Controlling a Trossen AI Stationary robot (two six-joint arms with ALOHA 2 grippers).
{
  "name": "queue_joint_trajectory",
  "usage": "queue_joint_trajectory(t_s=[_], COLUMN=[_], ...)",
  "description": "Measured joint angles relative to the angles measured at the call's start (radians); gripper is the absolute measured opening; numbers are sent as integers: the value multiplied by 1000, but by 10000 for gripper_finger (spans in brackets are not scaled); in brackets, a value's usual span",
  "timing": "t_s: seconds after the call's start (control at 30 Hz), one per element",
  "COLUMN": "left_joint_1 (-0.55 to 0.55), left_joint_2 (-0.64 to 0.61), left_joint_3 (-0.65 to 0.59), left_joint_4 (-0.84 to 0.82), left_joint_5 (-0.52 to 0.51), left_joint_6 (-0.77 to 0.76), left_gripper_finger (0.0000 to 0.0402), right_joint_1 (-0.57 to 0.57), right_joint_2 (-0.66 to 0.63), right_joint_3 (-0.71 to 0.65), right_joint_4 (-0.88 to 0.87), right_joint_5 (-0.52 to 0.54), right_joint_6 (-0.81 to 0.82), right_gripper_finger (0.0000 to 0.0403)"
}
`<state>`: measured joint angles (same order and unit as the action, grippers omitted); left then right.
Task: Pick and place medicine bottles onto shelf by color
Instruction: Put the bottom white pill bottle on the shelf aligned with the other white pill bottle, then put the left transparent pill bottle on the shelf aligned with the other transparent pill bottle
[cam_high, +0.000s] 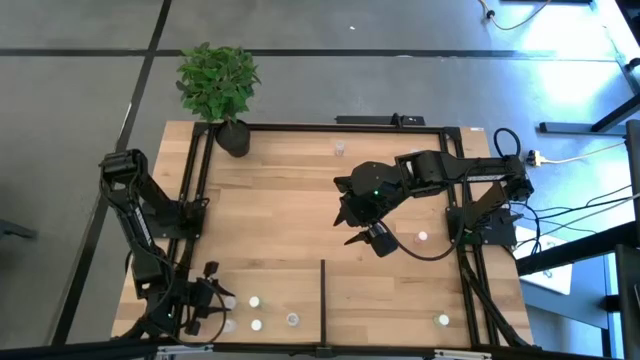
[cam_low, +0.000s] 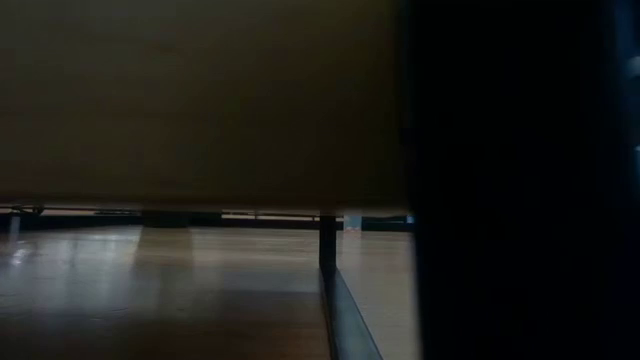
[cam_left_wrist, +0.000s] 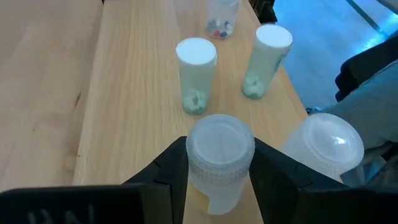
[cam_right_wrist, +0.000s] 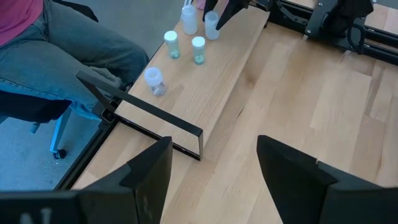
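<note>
I am holding a clear-lidded medicine bottle (cam_left_wrist: 219, 163) upright in my left hand (cam_high: 212, 297), fingers closed partway against its sides, down at about seven o'clock on the surface (cam_high: 290, 200). I am keeping it vertical so it can stand beside its neighbours: two white-capped bottles (cam_left_wrist: 196, 74) are standing just ahead on the shelf (cam_left_wrist: 134, 93), a clear one with coloured pills (cam_left_wrist: 221, 15) is sitting beyond them, and another clear-lidded bottle (cam_left_wrist: 323, 149) is right alongside mine. My right hand (cam_high: 362, 232) is hovering empty with its fingers spread wide near the centre, leaving a loose bottle (cam_high: 422, 238) at three o'clock waiting
</note>
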<state>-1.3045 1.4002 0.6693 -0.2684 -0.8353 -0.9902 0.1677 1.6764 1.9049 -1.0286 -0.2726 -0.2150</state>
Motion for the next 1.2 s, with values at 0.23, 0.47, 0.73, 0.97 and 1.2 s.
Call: queue_joint_trajectory(t_s=[0.23,0.47,0.73,0.97,1.2], left_joint_1=[0,0,-1,-14,-32], left_joint_2=[0,0,0,-46,-155], left_joint_3=[0,0,0,0,0], left_joint_4=[0,0,0,-1,-12], left_joint_5=[16,15,12,15,15], left_joint_6=[-24,-28,-28,-22,11], left_gripper_finger=[160,193,230,232,234], right_joint_1=[0,0,0,0,0], right_joint_2=[0,0,0,0,0], right_joint_3=[0,0,0,0,0], right_joint_4=[0,0,0,0,0], right_joint_5=[0,0,0,0,0], right_joint_6=[0,0,0,0,0], right_gripper_finger=[237,237,237,237,237])
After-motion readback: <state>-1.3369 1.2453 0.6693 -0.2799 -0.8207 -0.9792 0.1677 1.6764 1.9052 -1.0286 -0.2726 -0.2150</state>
